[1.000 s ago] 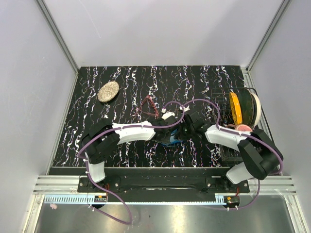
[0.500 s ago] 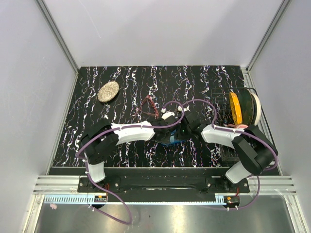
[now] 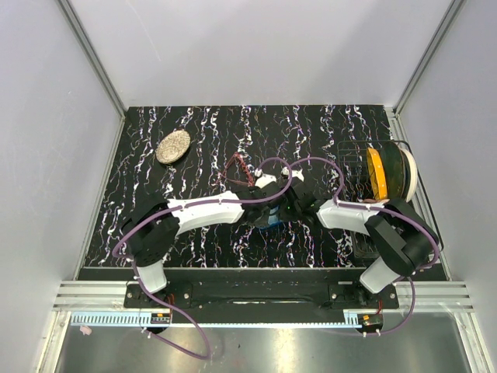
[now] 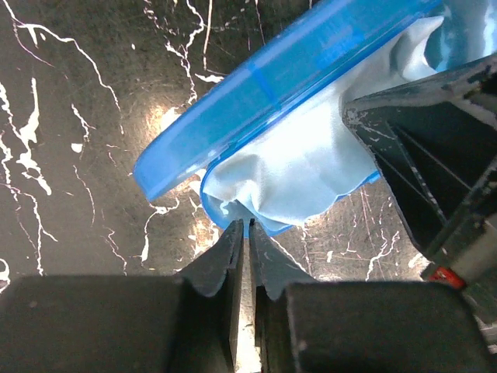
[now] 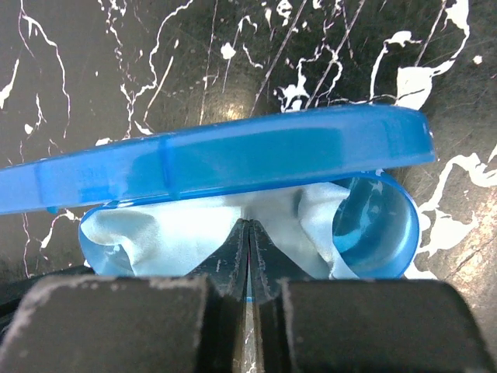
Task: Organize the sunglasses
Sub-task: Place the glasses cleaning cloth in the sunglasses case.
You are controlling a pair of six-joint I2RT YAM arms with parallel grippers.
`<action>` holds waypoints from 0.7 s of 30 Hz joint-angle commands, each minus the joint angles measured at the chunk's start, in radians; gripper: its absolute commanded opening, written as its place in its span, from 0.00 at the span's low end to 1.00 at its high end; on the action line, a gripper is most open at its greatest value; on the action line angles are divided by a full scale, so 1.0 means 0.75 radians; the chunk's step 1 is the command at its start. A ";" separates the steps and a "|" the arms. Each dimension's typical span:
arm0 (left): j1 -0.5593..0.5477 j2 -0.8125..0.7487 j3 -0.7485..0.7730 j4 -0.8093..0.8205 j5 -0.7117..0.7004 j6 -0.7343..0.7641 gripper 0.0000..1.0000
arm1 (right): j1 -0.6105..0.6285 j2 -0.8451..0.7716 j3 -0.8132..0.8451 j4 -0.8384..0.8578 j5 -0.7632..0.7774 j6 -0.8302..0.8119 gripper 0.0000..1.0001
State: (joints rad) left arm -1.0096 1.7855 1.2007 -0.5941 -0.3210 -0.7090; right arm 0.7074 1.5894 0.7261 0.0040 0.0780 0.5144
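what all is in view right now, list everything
sunglasses: one, thin red frame, mid table, just beyond the arms
hard case: one, glossy blue, open, between the grippers
cloth: one, light blue, bunched inside the case
oval object: one, speckled silvery beige, far left
wire rack: one, dark, right edge
discs: at least two, orange and cream, upright in the rack
table: one, black with white marbling
left gripper: one, black, shut, at the cloth's edge
right gripper: one, black, shut, tips against the cloth

Bright, even overhead light; glare patches on the glossy worktop (image 4: 78, 155) just ahead of the left claw (image 4: 245, 227), itself soft-focus.
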 commanded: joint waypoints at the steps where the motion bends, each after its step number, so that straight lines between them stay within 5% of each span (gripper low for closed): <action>1: -0.008 -0.069 0.070 -0.024 -0.065 -0.018 0.11 | 0.012 0.084 -0.021 -0.128 0.117 0.014 0.06; 7: -0.008 -0.082 0.084 -0.069 -0.128 -0.024 0.12 | 0.012 0.092 -0.013 -0.130 0.121 0.026 0.06; 13: -0.008 -0.090 0.085 -0.032 -0.114 -0.018 0.33 | 0.012 0.086 -0.017 -0.126 0.115 0.036 0.06; 21: -0.006 -0.131 -0.071 0.368 0.021 -0.055 0.28 | 0.014 0.077 -0.040 -0.095 0.082 0.069 0.06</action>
State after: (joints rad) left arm -1.0096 1.7370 1.1931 -0.5114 -0.3428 -0.7223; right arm 0.7109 1.6039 0.7364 0.0143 0.1127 0.5583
